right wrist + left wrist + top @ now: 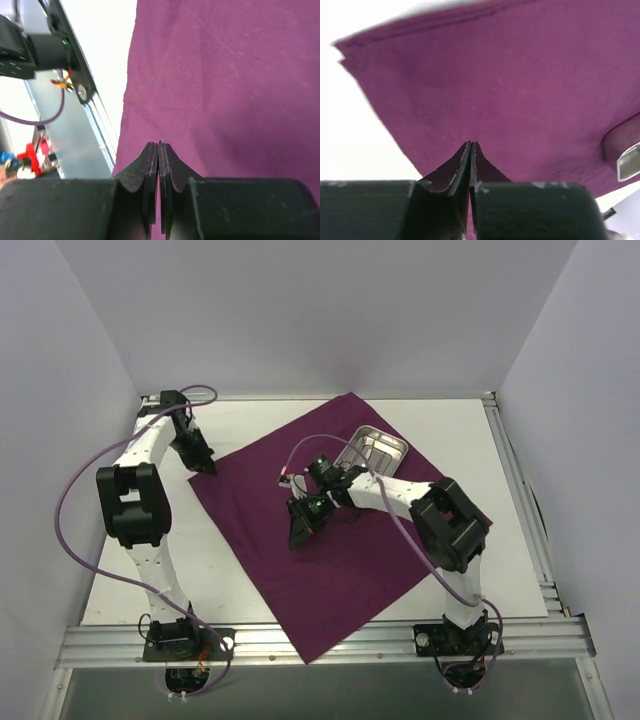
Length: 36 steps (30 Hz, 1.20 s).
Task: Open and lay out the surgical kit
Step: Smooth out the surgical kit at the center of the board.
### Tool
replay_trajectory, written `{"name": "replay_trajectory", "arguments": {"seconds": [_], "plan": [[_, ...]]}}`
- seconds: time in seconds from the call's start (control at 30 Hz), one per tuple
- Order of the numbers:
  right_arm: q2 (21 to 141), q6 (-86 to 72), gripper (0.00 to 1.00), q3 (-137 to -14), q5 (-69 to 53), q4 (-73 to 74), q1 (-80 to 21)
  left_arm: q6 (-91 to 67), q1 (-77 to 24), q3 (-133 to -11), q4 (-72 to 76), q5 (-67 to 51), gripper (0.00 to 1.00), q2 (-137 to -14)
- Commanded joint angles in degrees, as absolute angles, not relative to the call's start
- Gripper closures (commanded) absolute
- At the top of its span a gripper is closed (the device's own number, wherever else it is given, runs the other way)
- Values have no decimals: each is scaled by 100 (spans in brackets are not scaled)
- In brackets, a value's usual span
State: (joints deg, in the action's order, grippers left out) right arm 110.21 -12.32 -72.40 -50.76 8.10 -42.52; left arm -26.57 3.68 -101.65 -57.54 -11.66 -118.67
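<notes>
The dark purple cloth wrap [300, 580] lies spread flat as a diamond on the white table. On its far right part sits the shiny steel tray [385, 432], with thin metal pieces inside that are too small to make out. My left gripper [210, 469] is at the cloth's left corner. In the left wrist view this gripper [471, 144] has its jaws pressed together over the cloth [510, 85], and a corner of the tray [631, 162] shows at the right edge. My right gripper [296, 540] hangs over the cloth's middle, and in its own view it [159, 143] is shut above the bare cloth [240, 75].
An aluminium rail [320, 640] runs along the near table edge and shows again as the rail [85, 125] in the right wrist view, beside a black arm base [35, 50]. White walls close in the left, back and right sides. A purple cable [75, 490] loops off the left arm.
</notes>
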Motion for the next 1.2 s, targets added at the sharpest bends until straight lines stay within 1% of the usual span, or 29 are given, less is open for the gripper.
{"name": "replay_trajectory", "arguments": {"seconds": [0.0,0.1,0.27,0.4,0.5,0.53,0.6,0.77,0.8,0.83,0.9,0.93,0.97,1.0,1.03,1.07,1.17], "plan": [[11513,-888,100,-7672,-5466,1406,-4561,-2707,325,-9730,-5344,-1371,91,-12023],[11777,-817,100,-7813,-5598,1415,-4763,-2716,360,-9729,-5212,-1449,91,-12329],[11953,-861,100,-7612,-5783,1214,-4878,-2672,431,-10273,-5465,-1389,92,-12972],[11874,-870,100,-6920,-5661,1134,-4887,-2628,579,-10740,-5836,-1266,94,-13560],[11725,-870,100,-6453,-5433,1090,-4887,-2602,729,-10863,-5941,-1257,97,-13745],[11672,-914,100,-6181,-5310,1064,-4904,-2584,756,-10898,-5994,-1187,98,-13790],[11453,-1028,100,-6074,-5107,1037,-4965,-2558,826,-10978,-6065,-1116,98,-13834],[11084,-1090,100,-6248,-4808,1344,-4966,-2452,861,-10794,-5915,-1266,97,-13466],[11013,-1081,100,-6336,-4747,1423,-4975,-2470,861,-10706,-5863,-1283,95,-13178],[10847,-1072,100,-6441,-4633,1563,-4975,-2522,853,-10618,-5775,-1318,90,-13010],[10749,-1029,100,-6871,-4483,1739,-4975,-2557,826,-10451,-5722,-1301,88,-12484],[10775,-811,100,-7047,-4404,2071,-5001,-2575,809,-10398,-5669,-1257,87,-12324],[10845,-617,100,-7258,-4273,2274,-5036,-2601,765,-10345,-5643,-1222,82,-12148],[10941,-476,100,-7608,-4237,2459,-5054,-2628,739,-10240,-5590,-1213,80,-11842],[11099,-379,100,-7707,-4236,2644,-5062,-2628,703,-10204,-5520,-1300,80,-11726],[11153,-317,100,-7778,-4236,2637,-5054,-2637,660,-10178,-5511,-1318,77,-11629],[11320,-395,100,-7971,-4429,2347,-5036,-2654,457,-9985,-5546,-1616,76,-11461]]}}
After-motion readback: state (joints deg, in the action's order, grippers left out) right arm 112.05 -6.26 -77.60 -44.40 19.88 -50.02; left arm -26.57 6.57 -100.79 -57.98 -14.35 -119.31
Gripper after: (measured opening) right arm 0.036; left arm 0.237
